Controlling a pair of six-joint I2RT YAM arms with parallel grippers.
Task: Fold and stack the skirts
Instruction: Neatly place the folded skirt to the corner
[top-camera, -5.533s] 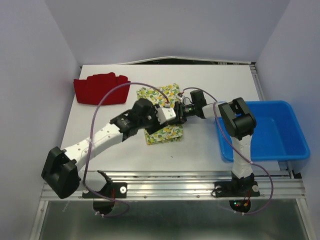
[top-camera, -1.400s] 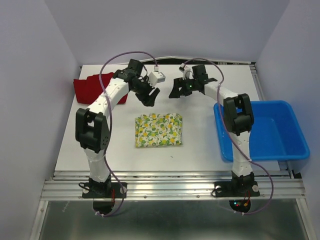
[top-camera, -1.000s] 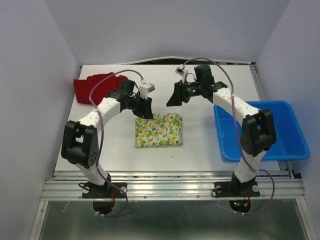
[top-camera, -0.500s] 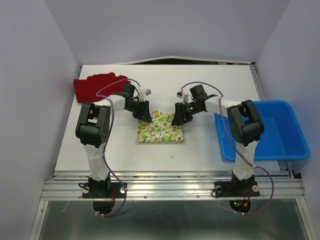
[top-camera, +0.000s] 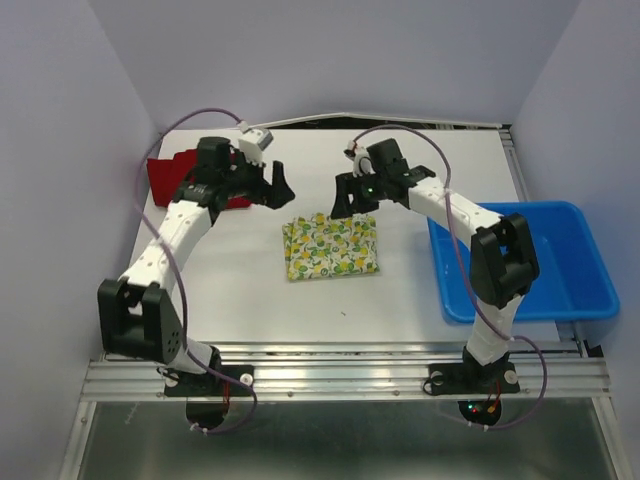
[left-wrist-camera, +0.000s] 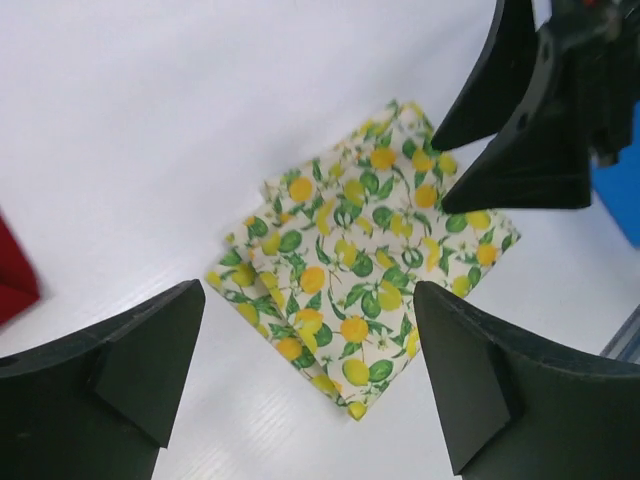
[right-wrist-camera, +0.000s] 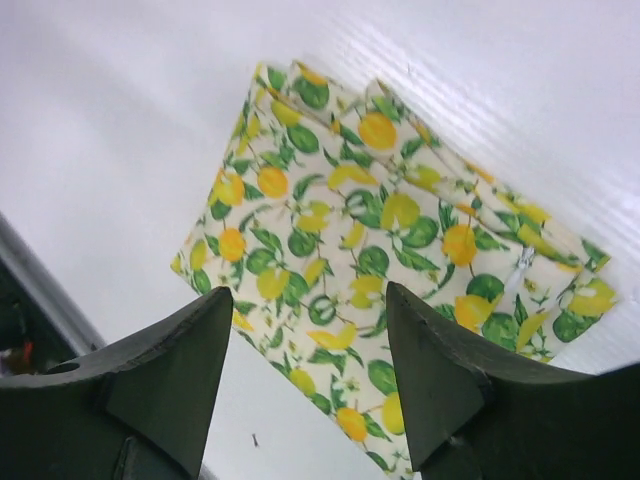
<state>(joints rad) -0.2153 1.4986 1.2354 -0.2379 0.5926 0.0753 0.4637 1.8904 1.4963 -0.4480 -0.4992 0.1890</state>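
Observation:
The lemon-print skirt (top-camera: 330, 245) lies folded into a small rectangle at the middle of the table; it also shows in the left wrist view (left-wrist-camera: 365, 255) and the right wrist view (right-wrist-camera: 380, 250). The red skirt (top-camera: 185, 182) lies at the far left, mostly hidden behind the left arm; a red corner (left-wrist-camera: 12, 280) shows in the left wrist view. My left gripper (top-camera: 278, 190) is open and empty, raised up-left of the lemon skirt. My right gripper (top-camera: 345, 200) is open and empty, above the skirt's far right edge.
A blue plastic bin (top-camera: 560, 262) stands at the right edge of the table, beside the right arm's base. Walls close in the table at left, back and right. A metal rail (top-camera: 340, 380) runs along the near edge.
Both grippers have lifted off the lemon skirt's far edge and drawn back; the left has swung left toward the red skirt. The lemon skirt now lies slightly further right and a little turned.

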